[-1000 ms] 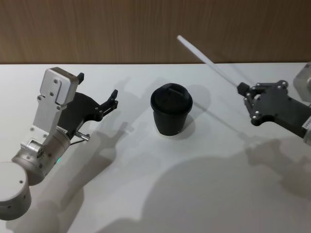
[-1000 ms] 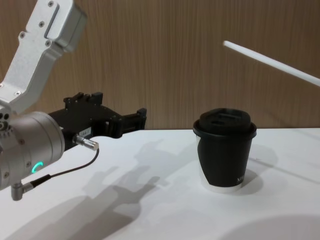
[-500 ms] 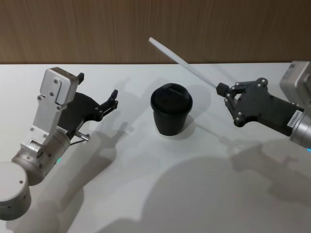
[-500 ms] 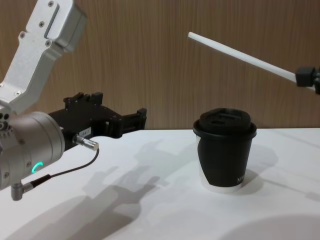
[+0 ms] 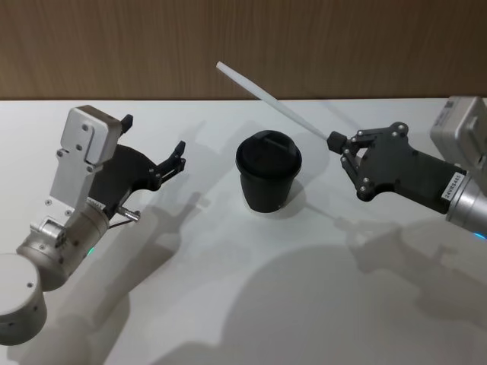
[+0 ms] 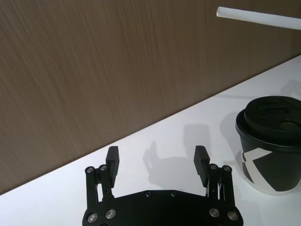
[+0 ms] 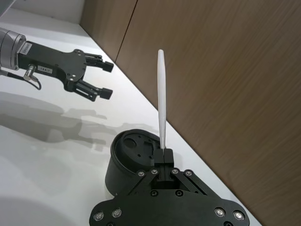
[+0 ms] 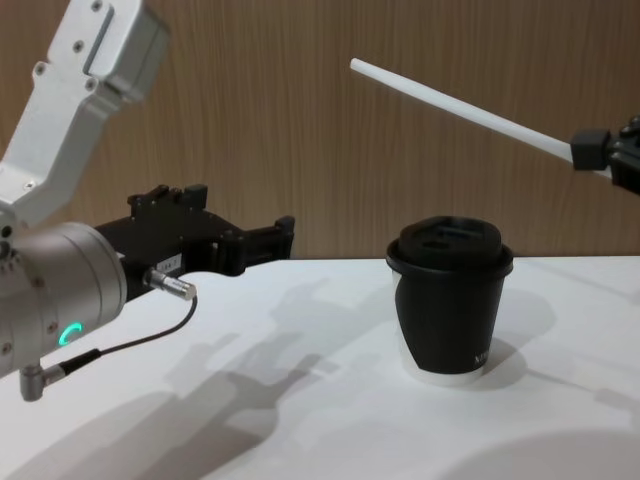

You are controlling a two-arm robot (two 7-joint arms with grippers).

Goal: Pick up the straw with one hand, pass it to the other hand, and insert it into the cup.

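White straw [image 5: 274,103] in right claw [image 5: 335,141] | clear of cup [image 5: 268,182] | left claw [image 5: 153,135] agape

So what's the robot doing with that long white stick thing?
That's a straw. The right gripper has its fingers shut on one end and holds it up in the air, slanting above the black cup toward the other arm. The left gripper hovers on the other side of the cup with its fingers open. The cup stands on the white table, and the straw is not in it yet.
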